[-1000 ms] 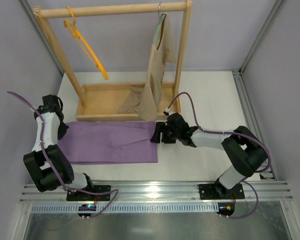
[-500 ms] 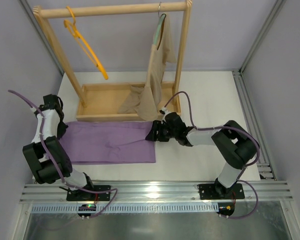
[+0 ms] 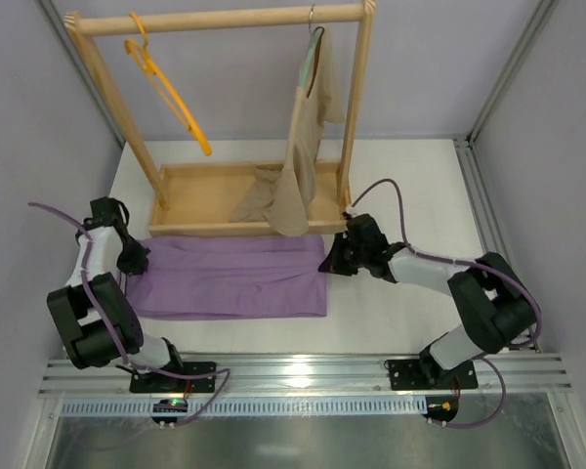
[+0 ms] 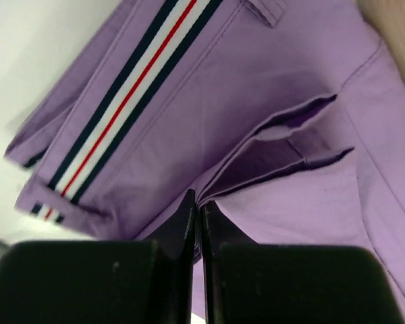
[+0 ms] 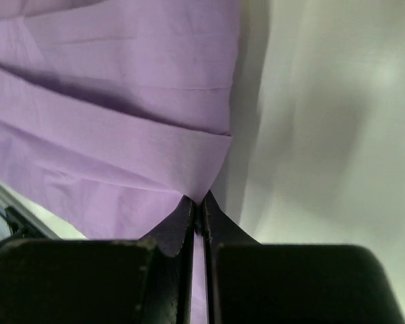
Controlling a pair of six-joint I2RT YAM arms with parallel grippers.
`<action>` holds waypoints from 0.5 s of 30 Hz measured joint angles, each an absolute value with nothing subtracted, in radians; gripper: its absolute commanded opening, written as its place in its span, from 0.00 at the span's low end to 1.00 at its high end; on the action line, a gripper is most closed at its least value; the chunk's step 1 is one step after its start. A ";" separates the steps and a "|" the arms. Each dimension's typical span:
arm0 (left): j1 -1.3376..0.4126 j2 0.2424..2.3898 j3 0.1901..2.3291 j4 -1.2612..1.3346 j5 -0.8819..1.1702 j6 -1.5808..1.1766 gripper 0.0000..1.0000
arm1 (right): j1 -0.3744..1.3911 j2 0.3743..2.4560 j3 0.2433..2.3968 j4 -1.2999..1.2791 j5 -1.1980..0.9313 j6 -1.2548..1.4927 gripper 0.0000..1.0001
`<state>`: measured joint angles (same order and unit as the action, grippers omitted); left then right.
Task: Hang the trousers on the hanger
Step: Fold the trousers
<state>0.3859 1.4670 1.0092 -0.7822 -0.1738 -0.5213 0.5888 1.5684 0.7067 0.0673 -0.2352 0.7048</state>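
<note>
The lilac trousers (image 3: 230,277) lie flat on the white table in front of the wooden rack, spread left to right. My left gripper (image 3: 135,256) is shut on the trousers at their left end, near the striped waistband (image 4: 125,98); its jaws (image 4: 200,209) pinch a fold of purple cloth. My right gripper (image 3: 330,262) is shut on the trousers at their right edge, the cloth (image 5: 121,135) pulled into the closed jaws (image 5: 199,202). The orange-yellow hanger (image 3: 166,88) hangs empty from the left part of the rack's top bar.
The wooden rack (image 3: 225,18) has a tray base (image 3: 190,200) just behind the trousers. A beige garment (image 3: 303,147) on a grey-green hanger hangs at the rack's right, draping into the tray. Grey walls flank the table; a metal rail runs along the right side.
My right gripper closed on the trousers' right edge and drew it to the right, stretching the cloth. The left gripper, still shut on the waistband end, shifted slightly right and lower.
</note>
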 measured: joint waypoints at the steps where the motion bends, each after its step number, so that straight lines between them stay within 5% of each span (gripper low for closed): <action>1: 0.384 1.449 0.971 -0.766 -0.123 -0.533 0.00 | 0.559 1.530 0.697 0.025 -0.231 0.701 0.04; 6: 0.287 1.404 0.792 -0.678 0.099 -0.611 0.00 | 0.409 1.340 0.632 -0.165 -0.156 0.677 0.05; 9: 0.201 1.391 0.749 -0.647 0.159 -0.637 0.00 | 0.353 1.248 0.598 -0.288 -0.095 0.654 0.50; 11: 0.183 1.382 0.746 -0.636 0.184 -0.648 0.00 | 0.338 1.196 0.583 -0.332 -0.083 0.633 0.69; 15: 0.186 1.380 0.770 -0.640 0.194 -0.652 0.00 | 0.338 1.133 0.573 -0.339 -0.102 0.607 0.81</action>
